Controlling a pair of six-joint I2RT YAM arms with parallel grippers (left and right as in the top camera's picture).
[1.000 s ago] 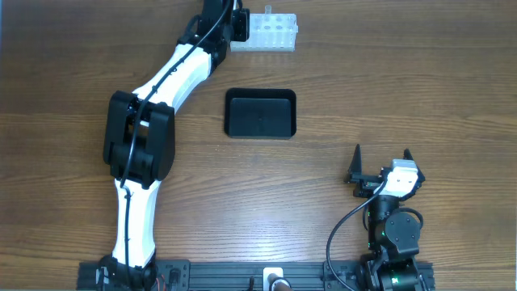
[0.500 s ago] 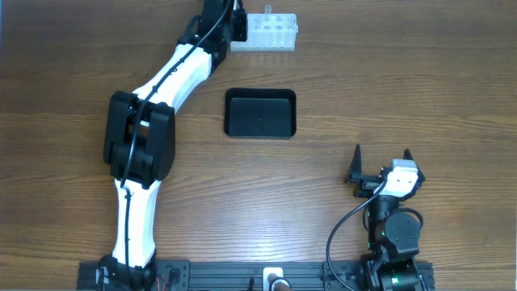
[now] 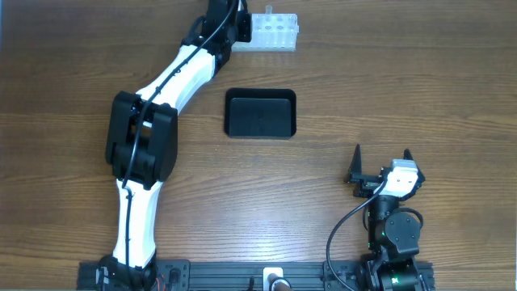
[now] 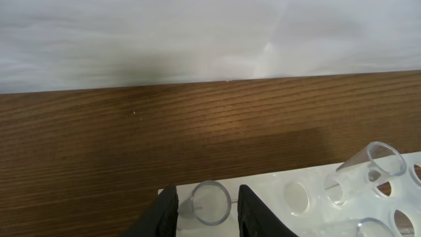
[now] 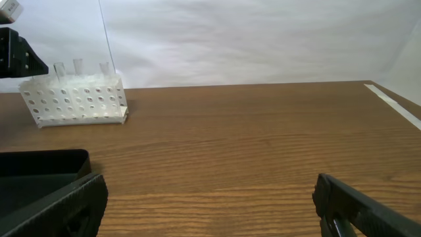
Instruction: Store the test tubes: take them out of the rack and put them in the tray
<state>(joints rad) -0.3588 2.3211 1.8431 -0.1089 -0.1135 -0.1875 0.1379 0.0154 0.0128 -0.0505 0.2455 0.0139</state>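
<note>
A clear test-tube rack (image 3: 272, 32) stands at the table's far edge, and the black tray (image 3: 260, 113) lies nearer, in the middle. My left gripper (image 3: 239, 23) is at the rack's left end. In the left wrist view its fingers (image 4: 164, 212) are closing on either side of an upright test tube (image 4: 210, 203) in the corner of the rack (image 4: 309, 191). Beside it a second tube (image 4: 365, 172) leans in its hole. The right wrist view shows the rack (image 5: 75, 99) with three tubes (image 5: 77, 66) sticking up. My right gripper (image 3: 380, 166) rests open and empty near its base.
Bare wooden table lies between the tray (image 5: 39, 164) and the right arm. A white wall rises just behind the rack. The left arm (image 3: 141, 145) stretches diagonally across the table's left half.
The left arm has barely moved, its gripper closing at the rack's left end. The right arm has stayed still.
</note>
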